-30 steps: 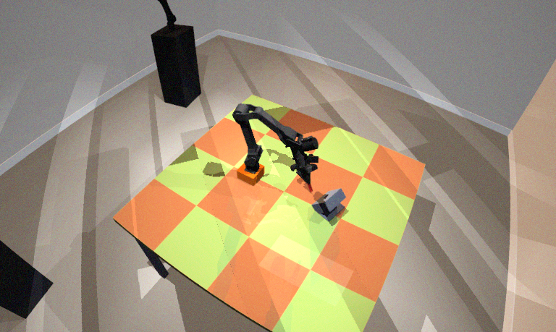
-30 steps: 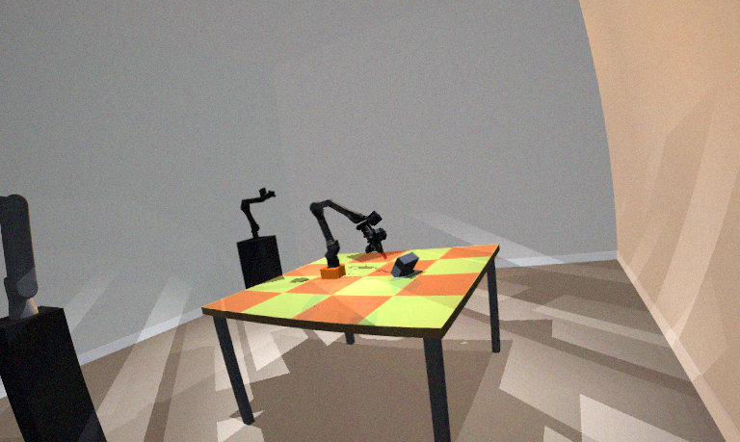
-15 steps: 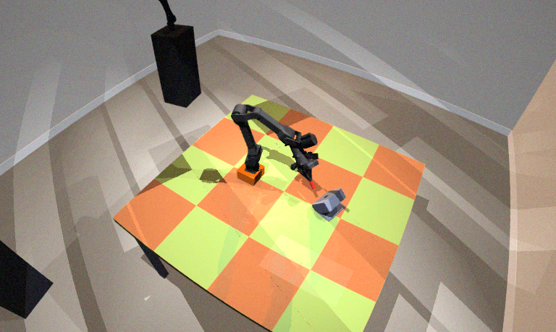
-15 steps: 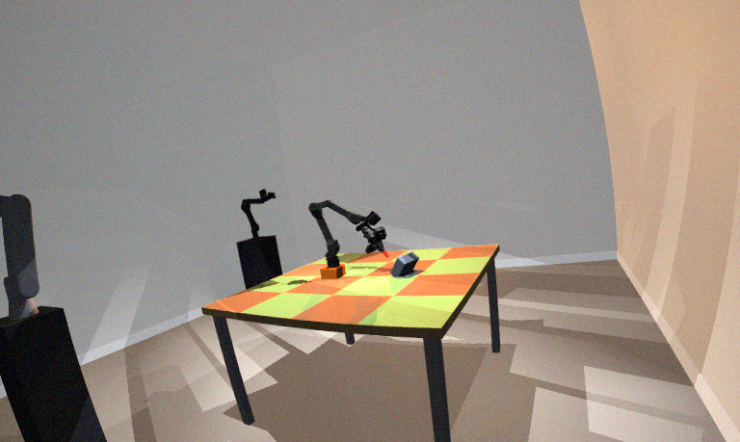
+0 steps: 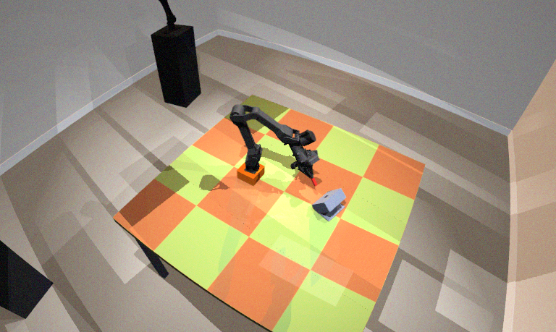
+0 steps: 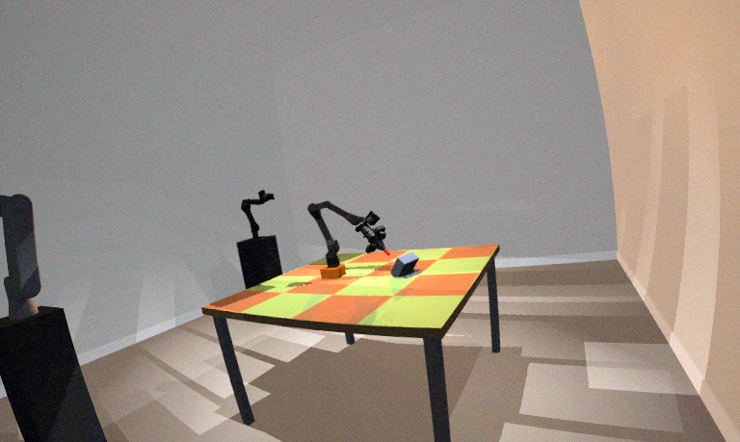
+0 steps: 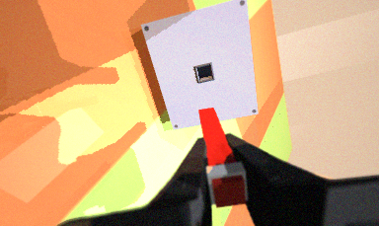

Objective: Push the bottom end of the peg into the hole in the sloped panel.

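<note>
My gripper is shut on a red square peg. The peg sticks out past the fingertips, tilted, above the table. The sloped panel is pale grey-blue and stands in front of the peg's free end, with a gap between them in the top and exterior views. In the wrist view its square hole lies above the peg's far end, slightly left of it, and looks slightly turned in the picture. The hole's depth is dark.
The arm's orange base block sits on the chequered table. Small screws mark the panel's corners. Another dark arm stands on a black pedestal behind the table, away from the panel.
</note>
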{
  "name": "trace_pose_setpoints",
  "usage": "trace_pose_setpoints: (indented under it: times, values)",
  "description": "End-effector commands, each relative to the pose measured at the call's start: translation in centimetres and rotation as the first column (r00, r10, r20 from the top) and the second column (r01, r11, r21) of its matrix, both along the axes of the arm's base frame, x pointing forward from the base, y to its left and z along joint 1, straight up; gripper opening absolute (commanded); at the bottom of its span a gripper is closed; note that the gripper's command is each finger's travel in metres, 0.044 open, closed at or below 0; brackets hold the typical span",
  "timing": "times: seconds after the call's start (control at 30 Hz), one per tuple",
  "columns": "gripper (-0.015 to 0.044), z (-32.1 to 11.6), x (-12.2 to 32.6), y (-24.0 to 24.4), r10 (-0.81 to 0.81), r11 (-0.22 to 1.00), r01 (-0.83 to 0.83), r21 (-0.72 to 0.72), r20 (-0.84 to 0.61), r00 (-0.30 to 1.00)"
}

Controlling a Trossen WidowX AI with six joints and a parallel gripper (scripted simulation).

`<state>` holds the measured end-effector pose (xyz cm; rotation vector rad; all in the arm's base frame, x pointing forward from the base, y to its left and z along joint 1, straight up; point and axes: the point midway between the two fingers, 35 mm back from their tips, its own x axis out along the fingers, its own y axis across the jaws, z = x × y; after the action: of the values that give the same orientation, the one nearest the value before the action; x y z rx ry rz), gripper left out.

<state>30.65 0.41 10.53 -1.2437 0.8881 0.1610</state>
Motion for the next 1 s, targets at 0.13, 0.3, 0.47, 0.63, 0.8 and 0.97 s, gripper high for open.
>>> trace_pose_setpoints:
  times: [0.13,0.3,0.47,0.63,0.8,0.97]
  values:
    - [0.0,-0.1,0.5,0.1,0.015,1.0,-0.015,-0.015,0.014,1.0]
    - [0.0,-0.4,1.0,0.1,0.023,1.0,-0.023,-0.02,0.018,1.0]
    - [0.0,-0.8,1.5,0.0,0.031,0.999,-0.031,-0.024,0.022,0.999]
    - [0.0,-1.1,1.9,0.0,0.039,0.999,-0.039,-0.03,0.027,0.999]
    - [0.0,-1.4,2.4,0.0,0.047,0.998,-0.046,-0.035,0.031,0.998]
    - [0.0,-1.8,2.8,-0.1,0.055,0.998,-0.054,-0.041,0.036,0.998]
